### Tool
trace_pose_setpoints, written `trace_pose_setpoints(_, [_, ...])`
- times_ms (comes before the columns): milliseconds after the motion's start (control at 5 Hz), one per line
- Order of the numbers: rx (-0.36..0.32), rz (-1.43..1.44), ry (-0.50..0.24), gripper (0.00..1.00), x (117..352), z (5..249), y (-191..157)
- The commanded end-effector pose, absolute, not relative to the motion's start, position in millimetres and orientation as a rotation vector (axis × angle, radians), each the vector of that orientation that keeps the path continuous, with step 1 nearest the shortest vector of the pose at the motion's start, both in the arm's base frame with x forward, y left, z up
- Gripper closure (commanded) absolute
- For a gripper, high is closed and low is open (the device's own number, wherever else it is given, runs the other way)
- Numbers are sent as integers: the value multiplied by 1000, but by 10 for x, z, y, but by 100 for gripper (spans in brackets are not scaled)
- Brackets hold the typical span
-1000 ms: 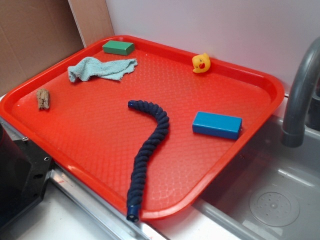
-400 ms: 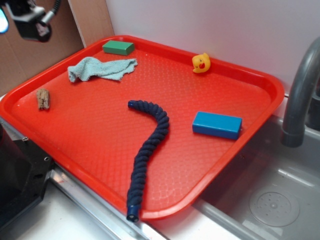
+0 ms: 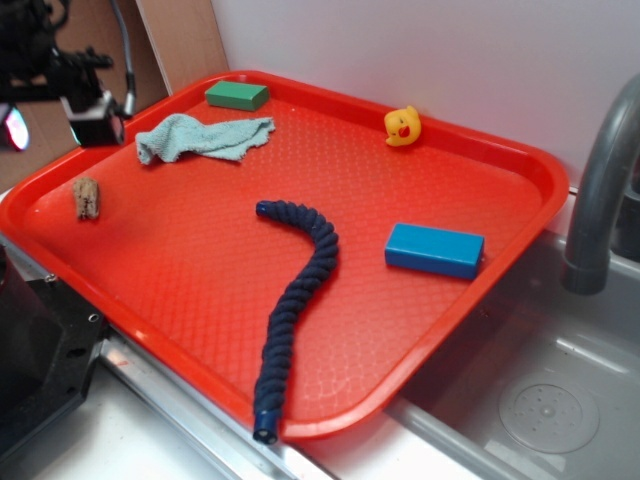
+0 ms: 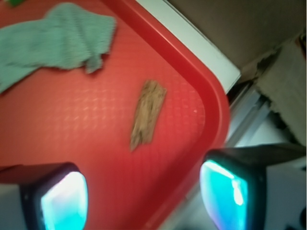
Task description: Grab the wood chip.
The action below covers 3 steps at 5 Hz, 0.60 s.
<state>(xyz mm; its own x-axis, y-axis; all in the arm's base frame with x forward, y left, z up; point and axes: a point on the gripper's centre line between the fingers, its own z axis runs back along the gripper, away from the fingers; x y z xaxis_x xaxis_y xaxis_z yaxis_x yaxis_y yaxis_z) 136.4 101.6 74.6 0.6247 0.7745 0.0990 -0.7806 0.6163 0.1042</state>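
The wood chip is a small rough tan-brown piece lying flat near the left edge of the red tray. My gripper hangs in the air above the tray's left rim, up and to the left of the chip, not touching it. Its two fingers stand wide apart and hold nothing. In the wrist view the chip lies ahead of the gap between them.
On the tray lie a light blue cloth, a green block, a yellow duck, a dark blue rope and a blue block. A grey faucet and sink stand at the right.
The gripper was out of view a second ago. It came in at the top left and has since dropped lower and moved right, toward the tray's left rim.
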Motion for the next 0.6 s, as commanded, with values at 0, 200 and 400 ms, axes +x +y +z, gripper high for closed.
trace_pose_setpoints(0, [112,878,-80,0,1542,372,1243])
trace_pose_setpoints(200, [129,911,-23,0,1432,200,1344])
trace_pose_setpoints(400, [145,906,-4,0,1386,165,1355])
